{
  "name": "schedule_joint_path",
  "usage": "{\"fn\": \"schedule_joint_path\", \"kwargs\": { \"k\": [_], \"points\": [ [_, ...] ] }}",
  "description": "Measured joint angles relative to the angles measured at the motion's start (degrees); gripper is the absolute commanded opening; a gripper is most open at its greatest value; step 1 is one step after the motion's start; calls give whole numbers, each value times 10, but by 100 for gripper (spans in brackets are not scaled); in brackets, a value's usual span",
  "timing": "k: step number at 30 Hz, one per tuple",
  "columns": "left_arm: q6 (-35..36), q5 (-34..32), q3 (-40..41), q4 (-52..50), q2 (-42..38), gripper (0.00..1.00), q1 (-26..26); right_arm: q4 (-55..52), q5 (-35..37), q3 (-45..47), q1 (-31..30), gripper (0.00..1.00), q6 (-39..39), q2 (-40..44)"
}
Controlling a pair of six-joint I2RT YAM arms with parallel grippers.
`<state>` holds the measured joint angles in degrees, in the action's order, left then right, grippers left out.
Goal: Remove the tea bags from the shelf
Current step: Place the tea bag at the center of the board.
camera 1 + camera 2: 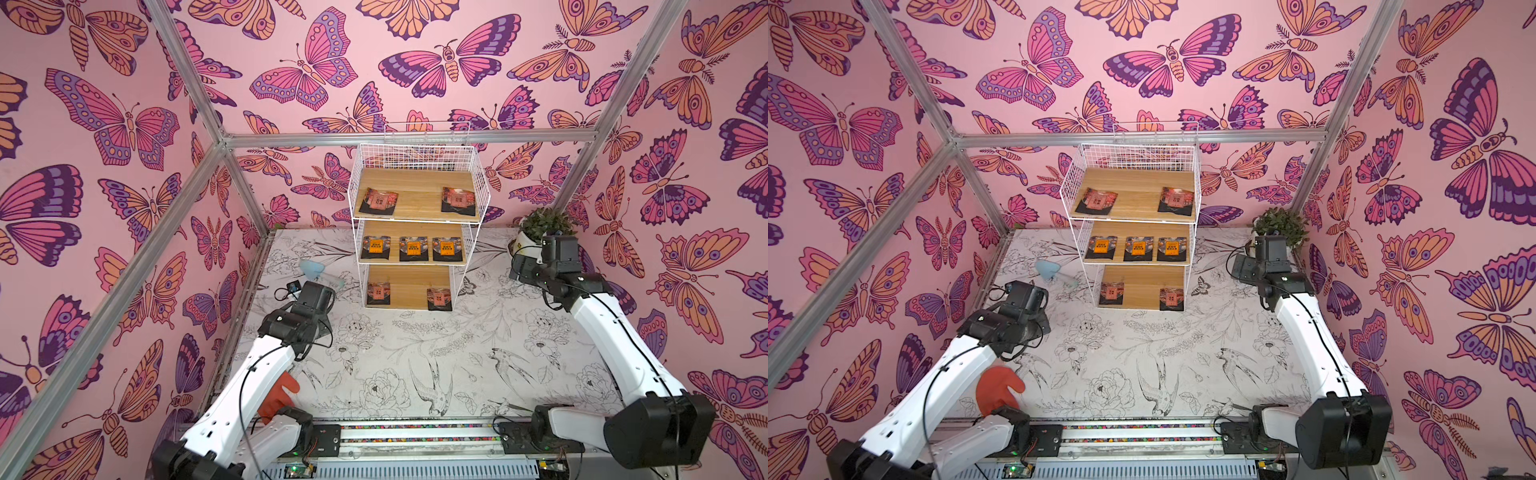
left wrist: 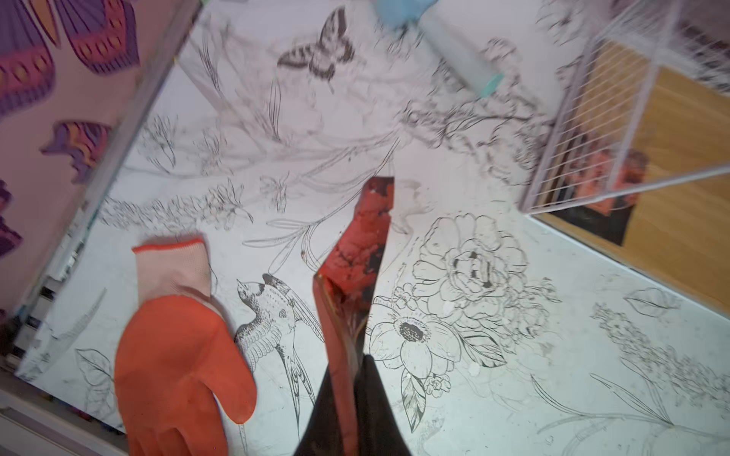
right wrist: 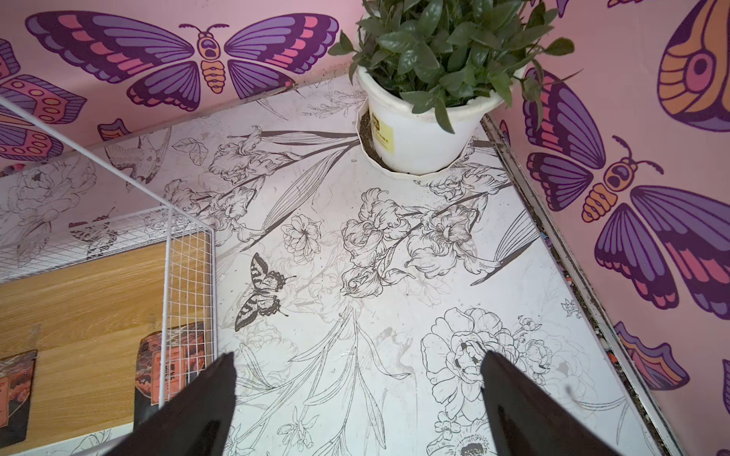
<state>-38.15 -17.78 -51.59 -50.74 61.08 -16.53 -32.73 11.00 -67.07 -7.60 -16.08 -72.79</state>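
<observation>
- Tea bags [image 1: 413, 248] look light, thin, slick, easily creased; pinch a front black edge
- Seven lie on the shelf [image 1: 415, 189]: two top, three middle, two bottom
- Left gripper [image 2: 349, 367], left of the shelf, is clamped on a reddish sachet [image 2: 357, 244]
- Right gripper [image 3: 359, 363], right of the shelf, gapes wide, empty

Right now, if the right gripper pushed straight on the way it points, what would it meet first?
Probably the table, between the shelf and the plant pot; the right gripper stands open and empty, depth unclear.
</observation>
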Motion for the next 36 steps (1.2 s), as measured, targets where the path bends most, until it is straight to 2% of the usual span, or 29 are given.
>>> {"fn": "schedule_joint_path", "kwargs": {
  "k": [3, 8, 12, 13, 16, 18, 23, 32, 36],
  "points": [
    [6, 32, 12, 44, 59, 0, 27, 0, 0, -6, 0, 99, 1, -6],
    [33, 37, -7, 92, 183, 0, 38, 0, 0, -15, 0, 99, 1, -9],
    [54, 37, -18, 117, 253, 0, 46, -1, 1, -22, 0, 99, 3, -13],
    [59, 37, -18, 122, 264, 4, 50, -2, 1, -23, 0, 99, 5, -14],
    [68, 40, -19, 133, 286, 37, 59, -5, 4, -30, 0, 99, 10, -15],
    [74, 45, -21, 135, 290, 51, 62, -8, 5, -36, 0, 99, 11, -15],
    [81, 51, -29, 139, 281, 67, 62, -17, 14, -51, 0, 99, 11, -15],
    [83, 64, -37, 132, 208, 75, 62, -54, 37, -93, -4, 99, 14, 23],
    [83, 64, -42, 130, 170, 76, 62, -79, 62, -136, -41, 99, 25, 55]
  ]
}}
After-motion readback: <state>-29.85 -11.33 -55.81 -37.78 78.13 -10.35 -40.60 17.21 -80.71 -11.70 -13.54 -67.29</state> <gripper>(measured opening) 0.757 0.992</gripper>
